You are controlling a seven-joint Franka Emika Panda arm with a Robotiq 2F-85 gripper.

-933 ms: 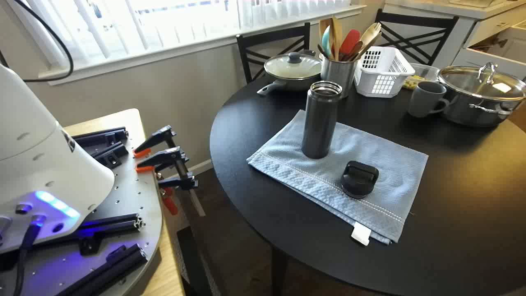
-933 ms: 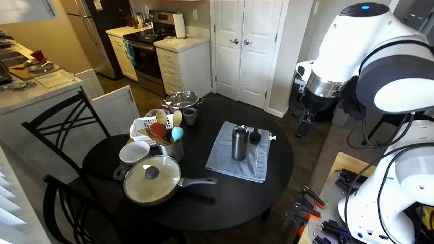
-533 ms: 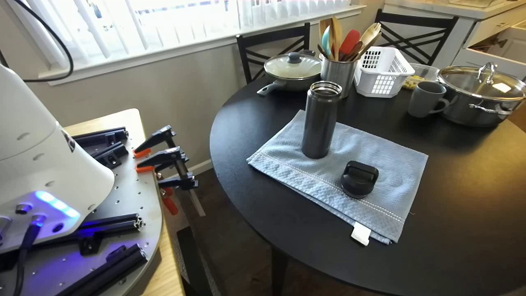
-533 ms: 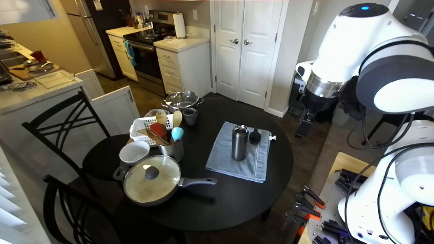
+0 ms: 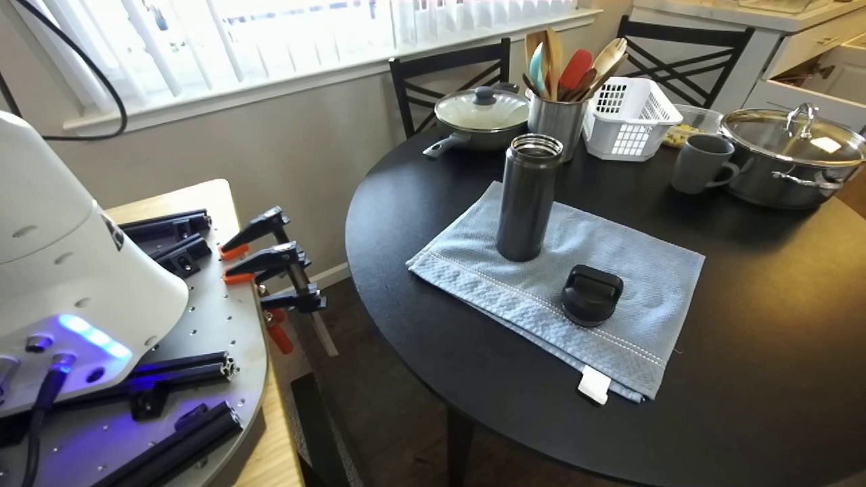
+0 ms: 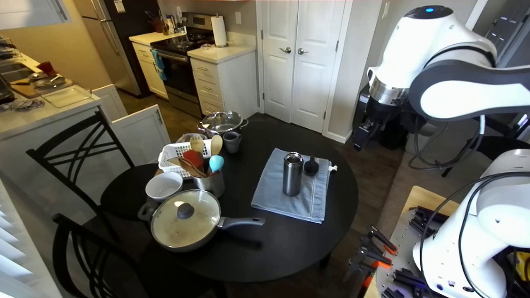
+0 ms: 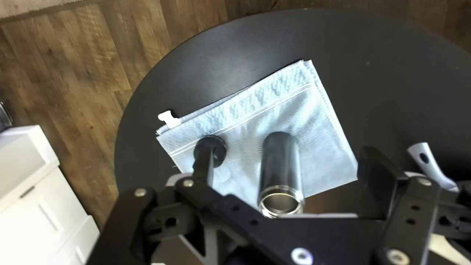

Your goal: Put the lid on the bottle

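Observation:
The bottle, a tall dark grey flask with a metallic rim, stands upright and open on the blue towel in both exterior views [image 5: 526,203] [image 6: 292,178] and the wrist view [image 7: 280,162]. The lid, a black chunky cap with a loop handle, rests on the towel beside it in both exterior views [image 5: 592,297] [image 6: 311,167]. In the wrist view the lid [image 7: 210,140] is partly covered by the left finger. My gripper [image 7: 289,160] is open with nothing between its fingers. In an exterior view the gripper [image 6: 363,135] hangs in the air beyond the table edge, apart from both.
The towel [image 5: 636,260] lies near the edge of the round black table [image 5: 419,325]. Further back are a lidded pan [image 6: 186,221], a utensil holder [image 6: 212,184], a white basket [image 5: 629,125], a grey mug [image 5: 700,166], a bowl [image 6: 164,186] and a large pot [image 5: 785,176].
The arm has moved; in an exterior view the gripper has shifted slightly left and up. The bottle and the lid have not moved.

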